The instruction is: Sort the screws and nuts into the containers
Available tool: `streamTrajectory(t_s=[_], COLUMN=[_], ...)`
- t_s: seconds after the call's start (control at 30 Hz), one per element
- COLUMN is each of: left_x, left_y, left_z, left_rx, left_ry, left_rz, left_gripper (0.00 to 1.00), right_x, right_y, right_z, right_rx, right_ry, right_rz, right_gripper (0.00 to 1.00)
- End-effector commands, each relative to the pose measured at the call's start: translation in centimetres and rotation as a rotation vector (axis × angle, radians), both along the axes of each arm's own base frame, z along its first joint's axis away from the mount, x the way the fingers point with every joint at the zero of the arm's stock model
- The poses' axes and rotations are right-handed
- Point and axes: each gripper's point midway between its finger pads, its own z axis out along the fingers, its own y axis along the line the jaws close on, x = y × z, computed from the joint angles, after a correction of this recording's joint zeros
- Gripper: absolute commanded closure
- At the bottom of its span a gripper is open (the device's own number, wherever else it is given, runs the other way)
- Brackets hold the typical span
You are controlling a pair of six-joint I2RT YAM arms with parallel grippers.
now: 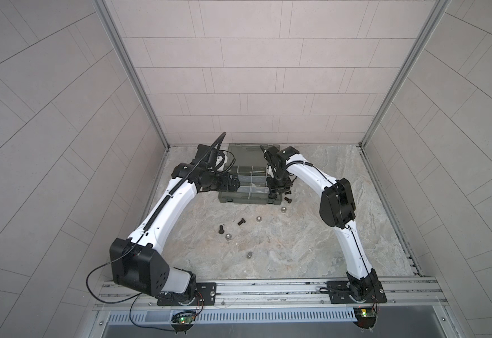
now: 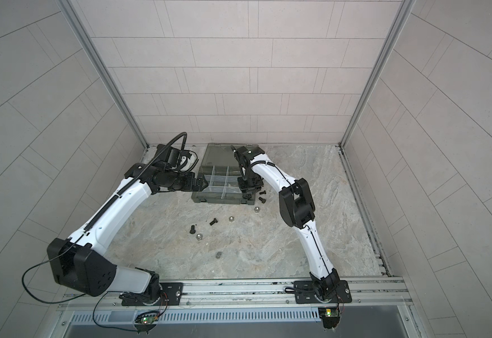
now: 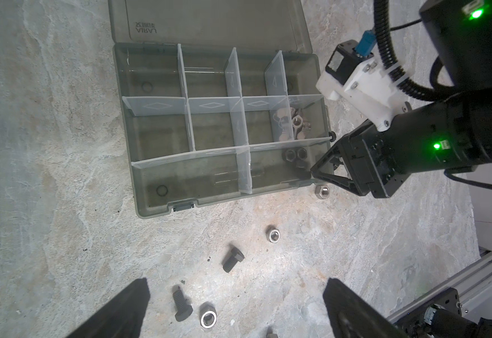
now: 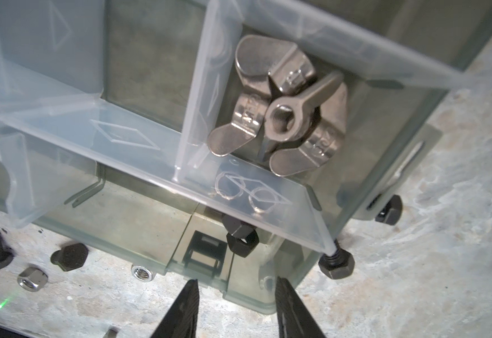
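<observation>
The open organizer case holds silver wing nuts in one right-hand cell and black hex nuts in the front right cell. My right gripper hangs open over the case's front right corner, with nothing between its fingers. Two black screws lie just right of that corner. Two more screws and several silver nuts are scattered on the table in front of the case. My left gripper stands wide open and empty at the case's left side.
The case's lid lies back flat on the table toward the rear wall. Pale dividers split the case into cells; most show nothing inside. The arm bases sit on a metal rail along the table's front edge.
</observation>
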Motion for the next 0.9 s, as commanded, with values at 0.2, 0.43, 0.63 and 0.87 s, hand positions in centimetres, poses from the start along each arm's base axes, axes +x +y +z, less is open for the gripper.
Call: streamTrajectory(t_s=[0.2, 0.43, 0.63, 0.87], left_x=[0.5, 0.7, 0.6, -1.5], left_y=[0.9, 1.4, 1.0, 0.9], left_z=[0.2, -1.8, -3.1, -6.3], left_rx=[0.011, 0.037, 0.035, 0.073], left_ry=[-0.028, -0.016, 0.082, 0.188], left_rz=[0.026, 0.039, 0.047, 0.010], left_gripper=[0.00, 0.00, 0.00, 0.05], right_x=[0.7, 1.7, 0.9, -1.8], right_y=[-4.1, -6.9, -7.8, -7.9], right_z=[1.6, 2.4, 3.7, 4.1], right_rx=[-0.096, -0.111, -0.113, -0.065], right_ry=[-0.011, -0.015, -0.025, -0.008], right_rz=[-0.076, -0.137, -0.110, -0.103], right_gripper=[0.55, 0.58, 0.36, 0.01])
